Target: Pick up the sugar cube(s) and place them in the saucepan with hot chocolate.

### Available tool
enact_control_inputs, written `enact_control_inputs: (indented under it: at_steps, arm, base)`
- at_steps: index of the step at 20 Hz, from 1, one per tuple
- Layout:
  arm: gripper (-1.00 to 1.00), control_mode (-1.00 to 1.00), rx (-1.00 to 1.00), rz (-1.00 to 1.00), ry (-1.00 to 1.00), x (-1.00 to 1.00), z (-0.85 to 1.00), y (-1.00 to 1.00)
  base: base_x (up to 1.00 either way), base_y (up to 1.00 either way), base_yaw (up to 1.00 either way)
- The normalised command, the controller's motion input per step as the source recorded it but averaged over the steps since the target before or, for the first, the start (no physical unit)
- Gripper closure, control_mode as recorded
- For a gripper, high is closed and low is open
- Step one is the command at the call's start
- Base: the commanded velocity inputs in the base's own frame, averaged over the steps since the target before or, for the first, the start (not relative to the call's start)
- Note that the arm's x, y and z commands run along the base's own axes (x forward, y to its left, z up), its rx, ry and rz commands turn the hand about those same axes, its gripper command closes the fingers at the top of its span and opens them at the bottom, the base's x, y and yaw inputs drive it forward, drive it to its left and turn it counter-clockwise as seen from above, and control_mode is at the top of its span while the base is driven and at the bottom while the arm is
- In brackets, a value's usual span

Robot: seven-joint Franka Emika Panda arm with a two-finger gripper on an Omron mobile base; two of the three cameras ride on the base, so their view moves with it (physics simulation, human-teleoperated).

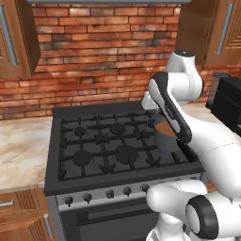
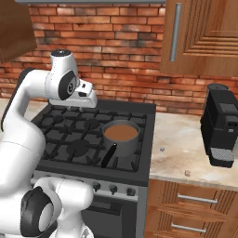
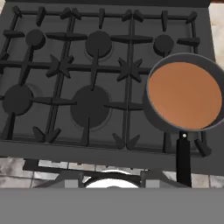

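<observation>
White robot arm bends up high over the stove [image 2: 69,135], with its gripper [image 2: 91,101] pointing down. I cannot tell if the fingers are spread or pressed together. The pan [image 2: 121,137] of brown drink sits below, to one side. Two sugar cubes [image 2: 162,149] lie on the counter [image 2: 186,153], well apart from the fingers.

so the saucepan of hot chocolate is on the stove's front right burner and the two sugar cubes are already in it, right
Not quite. The saucepan does sit on the stove's front right burner, but the two sugar cubes are not in it: the right base view shows them lying on the counter to the right of the stove. The hand view shows only smooth brown liquid in the pan.
</observation>
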Motion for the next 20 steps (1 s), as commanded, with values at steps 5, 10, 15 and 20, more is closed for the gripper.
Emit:
enact_control_inputs:
  at_steps: [5,10,15,20]
  arm:
    - [-1.00,-1.00,0.00,-0.04,0.00,0.00,-0.04,-0.20]
    - [-1.00,-1.00,0.01,-0.26,0.00,-0.30,-0.11,-0.38]
    - [-1.00,-1.00,0.00,-0.36,0.00,-0.61,-0.08,-0.35]
    - [-1.00,-1.00,0.02,-0.35,0.00,-0.52,-0.01,-0.46]
  base:
    - [0.00,0.00,0.00]
    - [0.00,0.00,0.00]
    - [0.00,0.00,0.00]
    - [0.00,0.00,0.00]
